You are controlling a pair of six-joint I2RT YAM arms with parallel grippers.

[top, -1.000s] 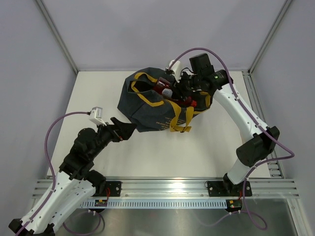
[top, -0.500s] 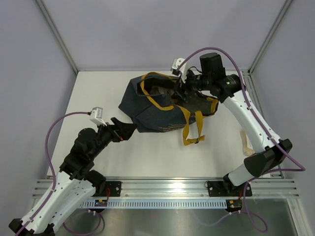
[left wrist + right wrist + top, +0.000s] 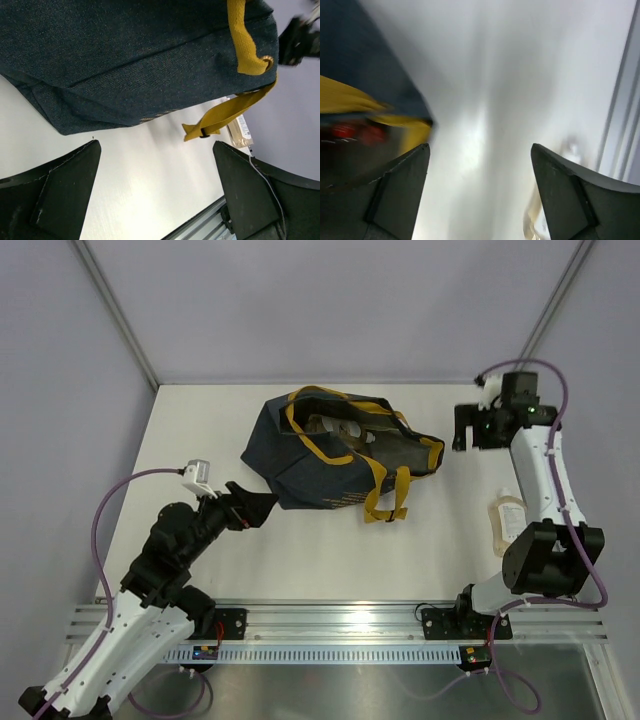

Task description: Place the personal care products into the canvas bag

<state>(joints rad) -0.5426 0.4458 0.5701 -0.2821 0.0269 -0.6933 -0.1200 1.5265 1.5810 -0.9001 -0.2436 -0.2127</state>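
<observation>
Top external view: white desk (image 3: pixel 300 550), pale grey walls (image 3: pixel 330 310), floppy navy canvas bag with mustard straps (image 3: pixel 310 465) mid-desk; left gripper (image 3: pixel 258 506) and right gripper (image 3: pixel 464 435) both spread, empty.

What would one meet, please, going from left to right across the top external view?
left arm, its jaws open → canvas bag → right arm's jaws, open and pointing down → pale bottle lying outside the bag
</observation>
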